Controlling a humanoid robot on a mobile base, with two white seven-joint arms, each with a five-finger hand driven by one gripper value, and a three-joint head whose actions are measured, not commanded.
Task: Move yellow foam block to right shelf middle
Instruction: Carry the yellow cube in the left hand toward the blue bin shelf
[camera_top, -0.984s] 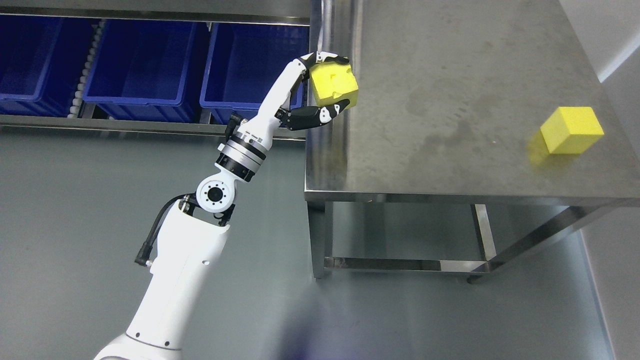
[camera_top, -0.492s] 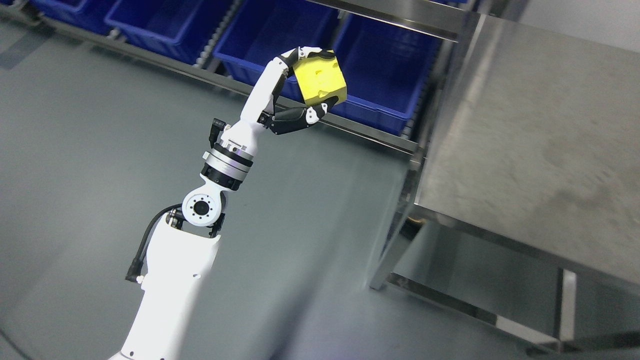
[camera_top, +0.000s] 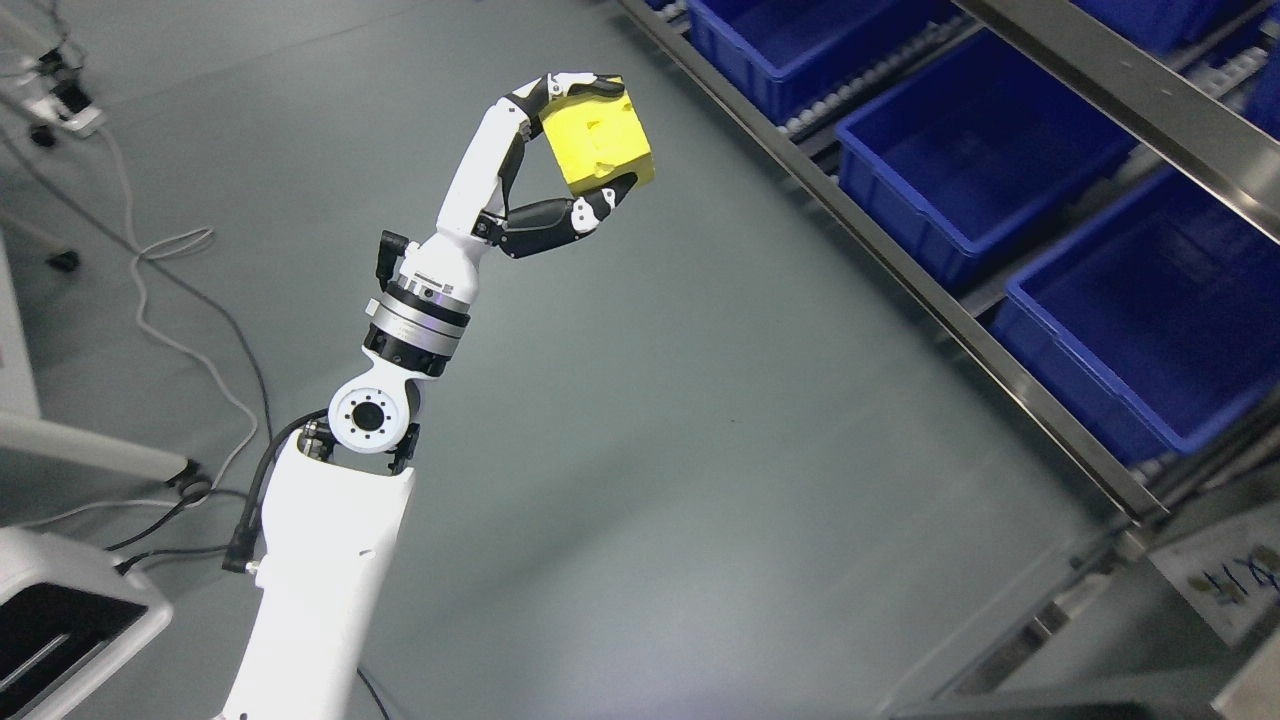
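The left hand (camera_top: 560, 165) sat in the upper middle of the frame, its arm rising from the lower left. It pinched the yellow foam block (camera_top: 598, 135): black-tipped fingers (camera_top: 570, 84) curled over the block's top edge, while the dark thumb (camera_top: 556, 214) pressed up against its lower corner. The block was held tilted in the air above the grey floor (camera_top: 700, 420), just right of the palm. Blue bins (camera_top: 975, 165) on a metal shelf rack (camera_top: 1130, 75) ran along the upper right of the frame, well apart from the block. Loose cables (camera_top: 175, 300) trailed across the floor at the left edge
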